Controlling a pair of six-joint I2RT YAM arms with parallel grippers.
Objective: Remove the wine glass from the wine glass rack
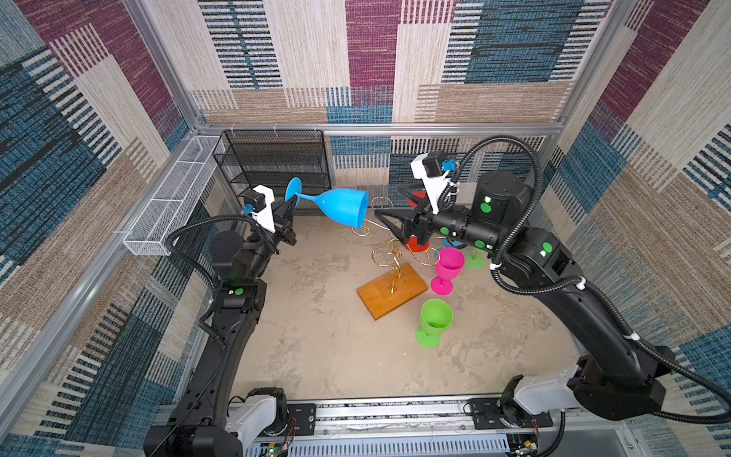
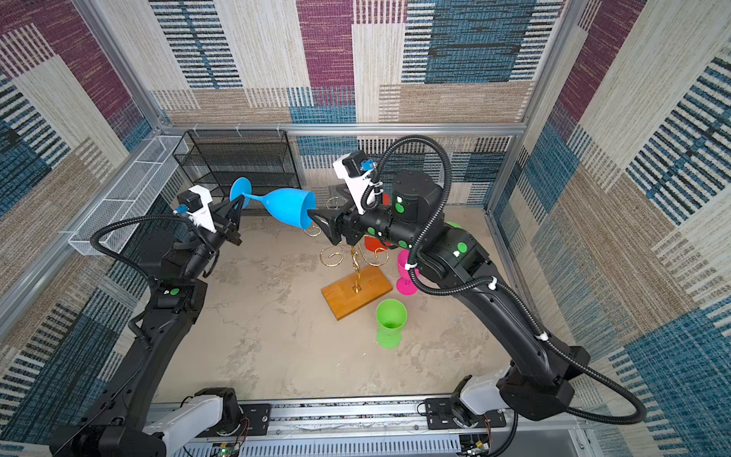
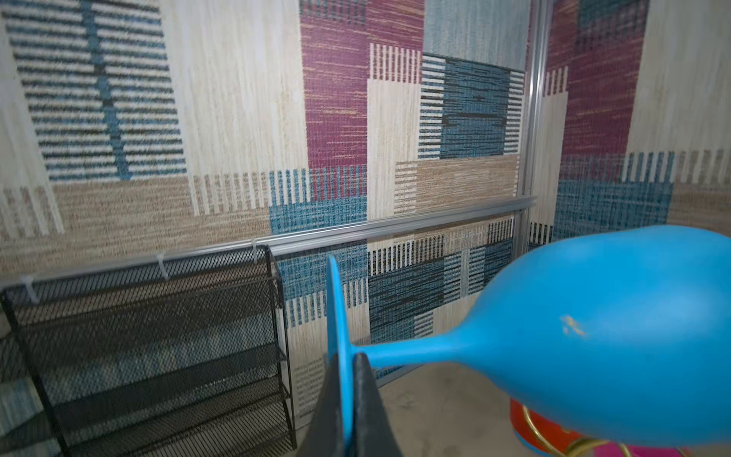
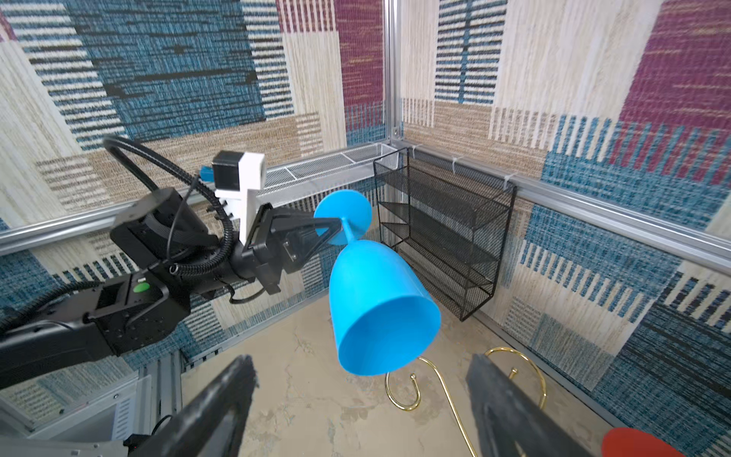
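Counter (image 1: 316,336): mottled beige, carrying the wine glass rack (image 1: 389,292). Black mesh shelf (image 1: 277,166) is set at the back wall, well behind and left of the rack.

Blue wine glass (image 1: 340,205) is off the rack and held in the air, up and left of it. It lies sideways with its bowl turned toward the rack.

Green glass (image 1: 434,320) is stood upright just in front of the rack, the pink glass (image 1: 449,269) just to the rack's right. Red glass (image 1: 415,245) is partly hidden at the rack.

Left hand (image 1: 293,201) is clamped on the blue glass's foot. Right hand (image 4: 360,358) is held over the rack with its jaws wide apart and the bowl mouth just ahead.
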